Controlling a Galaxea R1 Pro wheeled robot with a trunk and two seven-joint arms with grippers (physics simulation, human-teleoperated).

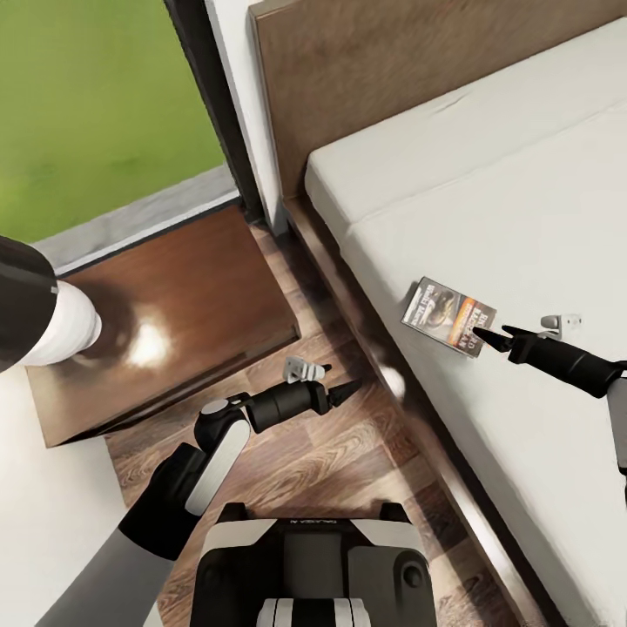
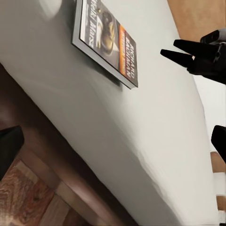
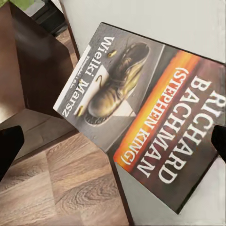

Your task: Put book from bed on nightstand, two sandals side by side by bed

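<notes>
The book (image 1: 448, 315) lies flat on the bed's pale mattress (image 1: 522, 192) near its side edge. In the right wrist view its cover (image 3: 141, 117) reads "RICHARD" beside an orange band. My right gripper (image 1: 490, 332) hovers beside the book, open, and its dark fingertips (image 3: 9, 146) point toward it. From the left wrist view the same gripper (image 2: 168, 48) sits a little apart from the book (image 2: 106, 40). Lower down, my left gripper (image 1: 344, 376) is open over the floor between the nightstand (image 1: 174, 322) and the bed, holding nothing.
The bed's dark wooden side rail (image 1: 348, 287) and headboard (image 1: 366, 70) run beside the wood-plank floor (image 1: 331, 453). A dark-framed window (image 1: 96, 96) with green outside stands behind the nightstand. My base (image 1: 305, 566) is close to the bed rail.
</notes>
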